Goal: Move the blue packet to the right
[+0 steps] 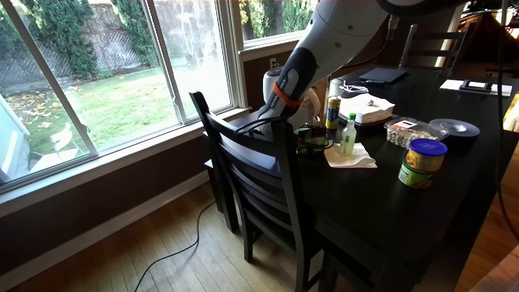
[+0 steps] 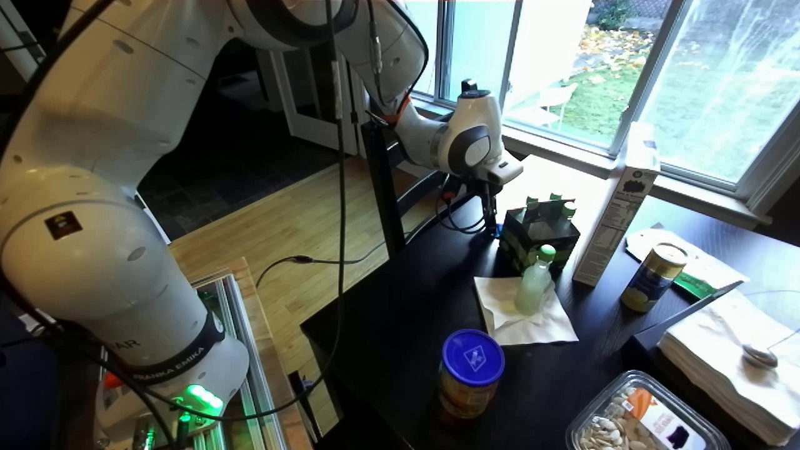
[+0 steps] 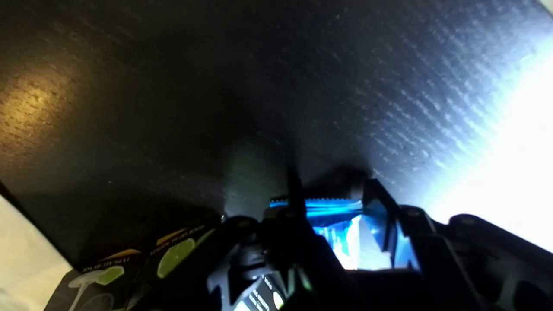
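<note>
At the black tool a shiny blue foil packet shows white patches; just beside it, a black cardboard carrier bears printed green limes and orange bands. Farther from the tool, a translucent pale-green bottle has a green cap, and a yellow cylindrical tub a blue lid.

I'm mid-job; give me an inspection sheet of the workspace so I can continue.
Surface: dark wooden table; bright glare in the wrist view.
Job's thing: glossy blue packet, partly hidden by the black pincer.
Clutter: black cardboard bottle carton beside the pincer; clear green-capped bottle on a white paper napkin; round blue-lidded tub on a green tub.
Pincer: jaws apart, packet showing between; grip unclear.
Cables: black loops by the pincer; black cable on the floor.
Surroundings: dark slatted wooden chair at the table edge; glass window alongside.
</note>
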Controlling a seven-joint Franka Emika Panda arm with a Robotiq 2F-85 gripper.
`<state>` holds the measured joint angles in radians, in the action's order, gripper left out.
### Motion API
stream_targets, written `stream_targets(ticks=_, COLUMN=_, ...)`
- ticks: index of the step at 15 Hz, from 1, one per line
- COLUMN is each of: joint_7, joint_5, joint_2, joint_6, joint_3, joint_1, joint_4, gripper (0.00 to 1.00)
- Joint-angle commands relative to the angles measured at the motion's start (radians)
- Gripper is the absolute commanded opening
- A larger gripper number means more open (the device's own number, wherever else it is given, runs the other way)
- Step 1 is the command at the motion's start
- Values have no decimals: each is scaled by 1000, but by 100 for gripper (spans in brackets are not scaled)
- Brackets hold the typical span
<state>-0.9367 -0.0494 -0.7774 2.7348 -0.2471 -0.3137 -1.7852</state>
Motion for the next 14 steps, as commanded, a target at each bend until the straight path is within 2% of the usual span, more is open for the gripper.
stream_targets(ticks=1, joint_7=-38, joint_5=-10, joint_2=-52, joint_6=-20, joint_3=-22, joint_1=-19, joint_4=54, gripper=16)
stream_targets(ticks=3, joint_7=-40, joint_5=-14, joint_2=-54, joint_6=-16, joint_3=-27, joint_1=-21, joint_4=57, gripper=5)
stream_targets(ticks=5, joint_7=-39, joint_5=-15, joint_2=-55, joint_6=-14, joint_3=-29, joint_1=-22, joint_4=60, gripper=0)
stream_targets(ticks=11, joint_7=-46, joint_5=-26, joint_2=-41, joint_6=-12, joint_3=-47, joint_1=-46, joint_4=52, gripper=1)
stream_targets(ticks=12, joint_7=-48, joint_5=-32, joint_2=-33, joint_6=-16, joint_3=-55, joint_1=-56, joint_4=49, gripper=7)
stream_targets(ticks=13, joint_7=-71, joint_5=-36, joint_2=-29, joint_6=-9, joint_3=-74, joint_1=-74, joint_4=47, gripper=26)
stream_targets(ticks=14, joint_7=-117, joint_5=-26, joint_2=-25, joint_6=-30, joint_3=-92, joint_1=-94, joint_4=50, gripper=29)
